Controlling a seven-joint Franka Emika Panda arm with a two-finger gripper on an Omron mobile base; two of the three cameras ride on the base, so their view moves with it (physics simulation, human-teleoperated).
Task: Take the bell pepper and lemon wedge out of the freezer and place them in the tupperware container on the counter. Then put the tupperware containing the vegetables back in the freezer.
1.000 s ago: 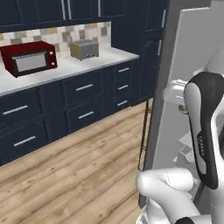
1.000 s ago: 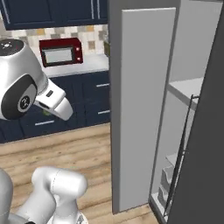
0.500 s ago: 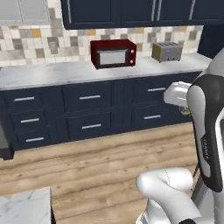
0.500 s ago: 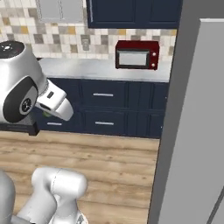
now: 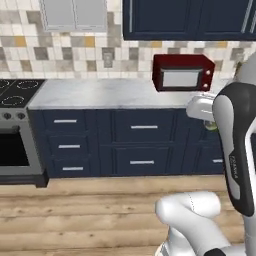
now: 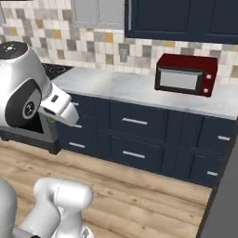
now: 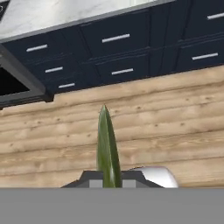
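Currently, your inventory of this moment runs as follows.

Gripper [image 7: 109,183]: you have it pressed nearly together on the lemon wedge [image 7: 107,148], an olive-green pointed sliver that stands up between the two finger tips in the hand view, its tip aimed toward the far cabinets. In the left base view a speck of the same green shows just below the white hand, at the left edge of the arm; in the right base view a green edge peeks out beside the white wrist, near the oven.

Counter [image 6: 130,88]: white, grey-veined marble, running left to right along the far wall over navy drawers [image 5: 144,128] with silver handles. You see those drawers in the hand view too, beyond the wedge, well apart from it.

Red microwave [image 5: 183,73]: sits on the counter toward the right, against the tiled backsplash [image 5: 65,50].

Stove [image 5: 15,90]: dark cooktop with ring burners at the far left of the counter run, the black oven front below it.

Wall cabinets [image 6: 181,18]: navy, above the microwave; a pale grey pair hangs further left.

Wooden plank floor [image 7: 166,118]: light planks, lying between you and the drawers, directly below the held wedge.

Dark grey panel [image 6: 223,204]: a tall edge at the near right of the right base view; you cannot tell from here what it belongs to.
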